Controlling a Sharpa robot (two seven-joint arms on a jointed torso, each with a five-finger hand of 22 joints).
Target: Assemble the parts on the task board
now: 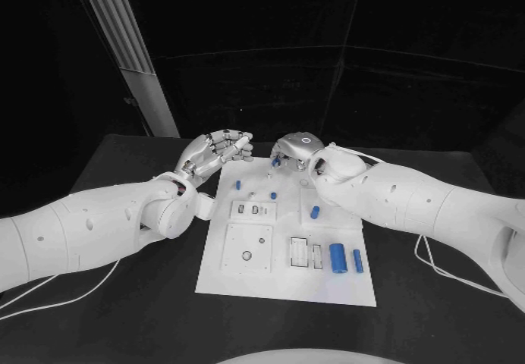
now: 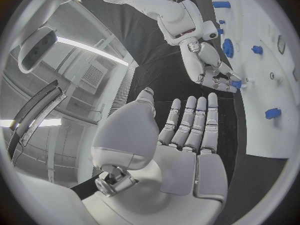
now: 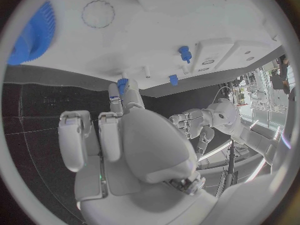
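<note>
A white rectangular task board (image 1: 287,284) is lying in the middle of the black table (image 1: 131,303), its long sides running from the table's near edge toward the far edge. Near the board's near right corner, a large blue cylinder (image 1: 338,258) and a slimmer blue pin (image 1: 358,261) are lying side by side, just beside two upright rectangular slots (image 1: 299,252). To their left a square plate with two round holes (image 1: 248,248) is sitting flush in the board. Farther up the board's right side a short blue peg (image 1: 315,211) is lying apart from the rest. Toward the far edge, two small blue pegs (image 1: 274,195) are standing in the board, one nearer the left side (image 1: 237,184).

At the board's far edge the silver right hand (image 1: 297,149) is reaching down, its fingers curled together and pinching a small blue part (image 3: 122,85) at its fingertips (image 3: 116,92); the left wrist view is showing the same blue piece (image 2: 236,84) held just at the board's edge. A blue toothed gear (image 3: 31,35) is lying on the board near that hand.

The silver left hand (image 1: 215,152) is hovering just beyond the board's far left corner, holding nothing. Its fingers (image 2: 187,122) are standing straight and side by side, the thumb (image 2: 145,102) set apart, palm open.
</note>
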